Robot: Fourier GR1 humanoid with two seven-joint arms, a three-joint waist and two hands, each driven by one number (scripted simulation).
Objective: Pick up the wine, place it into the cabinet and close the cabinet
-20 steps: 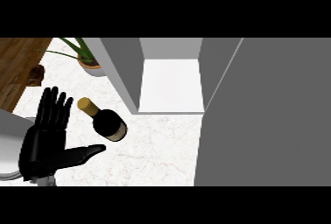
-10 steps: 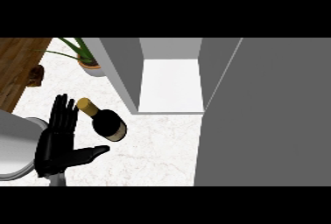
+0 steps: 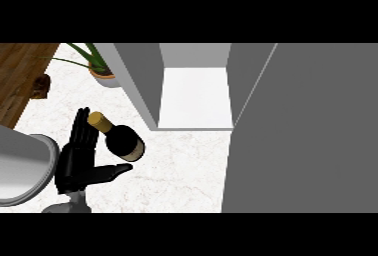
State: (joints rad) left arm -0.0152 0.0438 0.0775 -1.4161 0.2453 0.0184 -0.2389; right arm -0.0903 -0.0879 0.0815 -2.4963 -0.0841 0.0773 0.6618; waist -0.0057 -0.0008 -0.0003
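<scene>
Wine: I see the wine bottle standing on the white worktop. It is dark, with a tan top. The top points to about 11 o'clock and the fat end points to about 5 o'clock.

Where the wine is: It is left of the middle of my view. It is at about 7 o'clock from the open cabinet, near its front edge but not inside it.

Left hand: My left hand is black and stands just beside the wine, at its 8 o'clock. The fingers are straight and point up to 12 o'clock. The thumb sticks out to the right, just under the fat end of the wine. The hand is wide and holds nothing. I cannot tell if the fingers touch the neck of the wine.

Right hand: I do not see it anywhere.

Cabinet: It is open, with a white floor inside and grey walls.

Cabinet door: The big grey door fills the right side of my view.

Plant: A green plant in a pot sits at 11 o'clock from the wine, well apart from it.

Wood top: A brown wood top is in the top left corner.
</scene>
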